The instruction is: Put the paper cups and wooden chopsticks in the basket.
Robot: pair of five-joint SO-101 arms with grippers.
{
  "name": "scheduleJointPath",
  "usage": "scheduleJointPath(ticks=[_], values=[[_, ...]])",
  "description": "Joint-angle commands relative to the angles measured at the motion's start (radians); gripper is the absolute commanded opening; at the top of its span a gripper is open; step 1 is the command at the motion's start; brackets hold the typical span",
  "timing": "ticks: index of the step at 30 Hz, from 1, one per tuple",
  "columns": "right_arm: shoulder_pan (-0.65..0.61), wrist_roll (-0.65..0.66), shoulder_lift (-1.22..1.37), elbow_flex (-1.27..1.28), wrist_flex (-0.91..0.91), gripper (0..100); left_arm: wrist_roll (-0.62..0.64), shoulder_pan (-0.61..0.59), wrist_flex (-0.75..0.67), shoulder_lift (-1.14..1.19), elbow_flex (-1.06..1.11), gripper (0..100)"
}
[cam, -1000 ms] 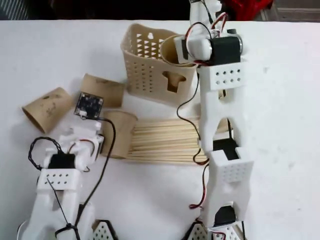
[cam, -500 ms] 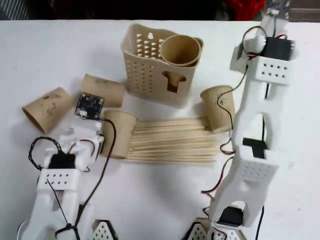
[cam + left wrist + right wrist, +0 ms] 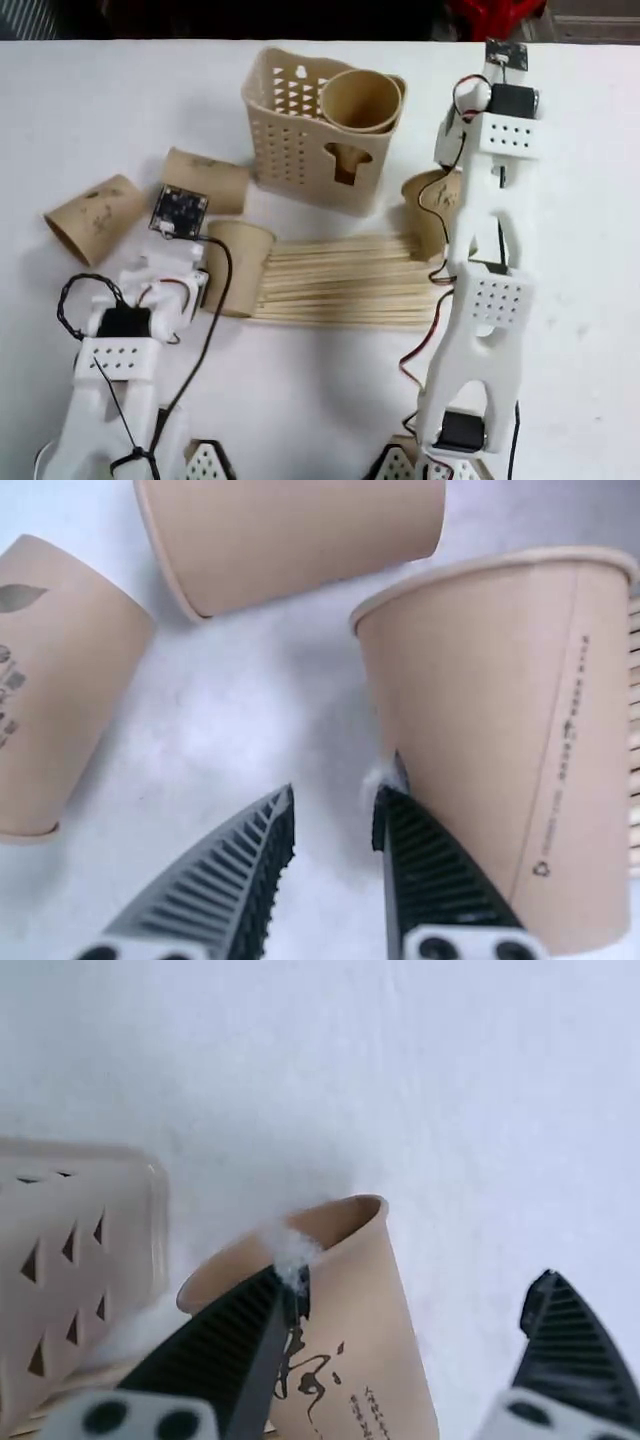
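Note:
The perforated beige basket (image 3: 300,130) stands at the table's back with one paper cup (image 3: 360,100) upright inside it. Another cup (image 3: 428,210) lies to the basket's right; my right gripper (image 3: 418,1285) is open above it, one finger at its rim (image 3: 340,1300). Wooden chopsticks (image 3: 345,280) lie in a flat bundle in the middle. At their left end lies a cup (image 3: 238,268), also (image 3: 490,710); my left gripper (image 3: 335,815) is open beside it, one finger against its side. Two more cups (image 3: 95,218) (image 3: 205,180) lie further left.
The basket's wall (image 3: 70,1260) is close beside the right-hand cup. Bare white table stretches to the far right and along the front between the two arm bases. Cables hang along both arms.
The right arm left a cup in the basket, swung off to the right, and now has come back over the cup lying right of the basket. The left arm has not moved.

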Motion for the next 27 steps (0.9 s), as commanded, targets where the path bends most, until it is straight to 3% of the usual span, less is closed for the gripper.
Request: scheduleJointPath(ticks=[1,15,20,27], values=[[-0.018,-0.011,0.018,-0.025,0.004,33.7,0.005,0.012,-0.015,-0.018,-0.006,15],[-0.09,-0.014,-0.166,-0.078,-0.002,33.7,0.005,0.012,-0.017,-0.018,-0.006,15],[-0.097,-0.106,-0.137,-0.049,-0.022,33.7,0.005,0.012,-0.015,-0.018,-0.006,15],[-0.07,-0.118,0.01,-0.04,-0.018,33.7,0.005,0.012,-0.012,-0.018,-0.006,15]])
